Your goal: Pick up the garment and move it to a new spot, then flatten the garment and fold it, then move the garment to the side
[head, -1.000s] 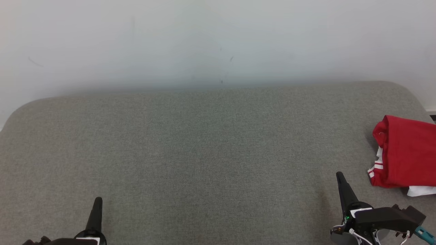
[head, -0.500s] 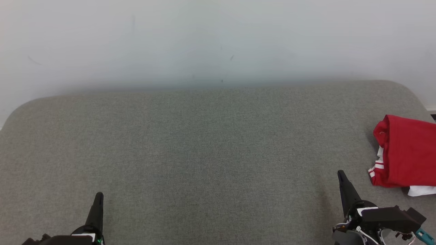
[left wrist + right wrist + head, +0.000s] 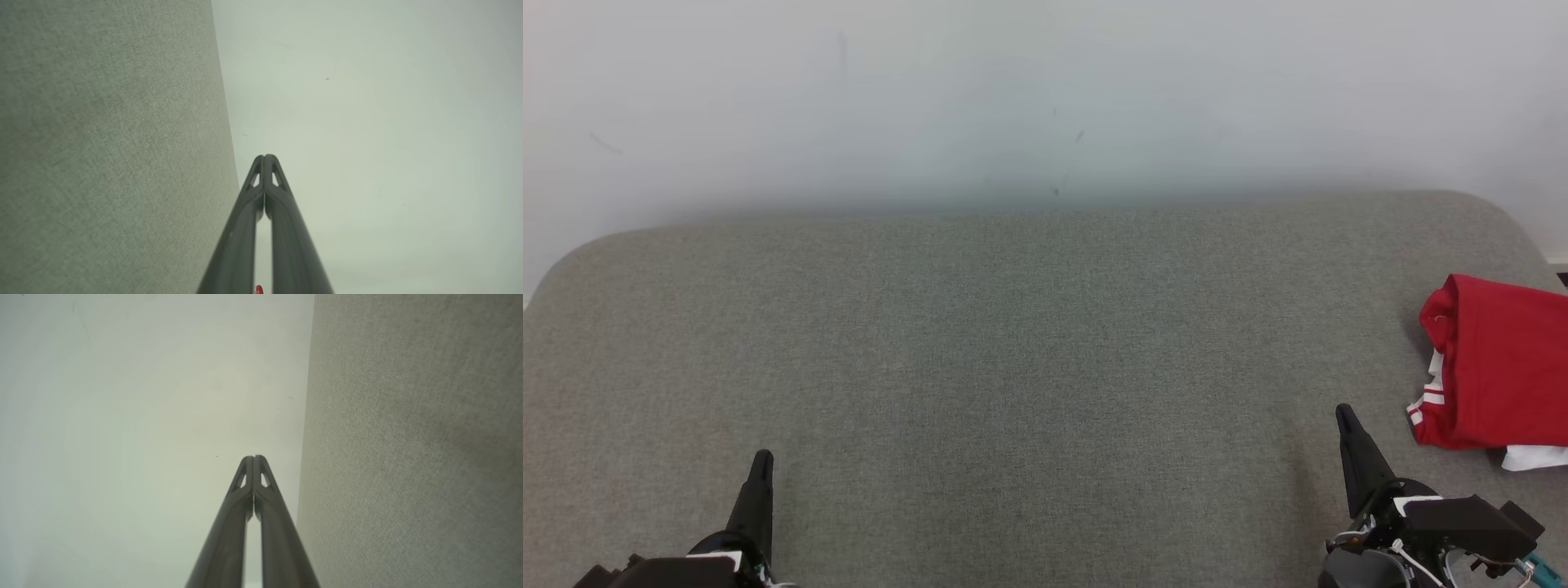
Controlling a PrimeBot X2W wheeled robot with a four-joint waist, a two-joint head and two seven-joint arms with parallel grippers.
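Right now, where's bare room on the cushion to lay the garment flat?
Free: the grey cushion from its left edge through the middle, between the wall and the left gripper and right gripper. Crowded: far right edge, where the red garment lies.

A bare, lab-like test room: a grey fabric-covered desk [image 3: 1013, 343] with rounded corners spreads ahead of the left gripper [image 3: 761, 459], ending beyond it at a plain, faintly scuffed white wall [image 3: 1013, 98].

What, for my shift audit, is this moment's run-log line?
garment: folded, far right on grey surface | left gripper: shut, empty | right gripper: shut, empty, clear of garment
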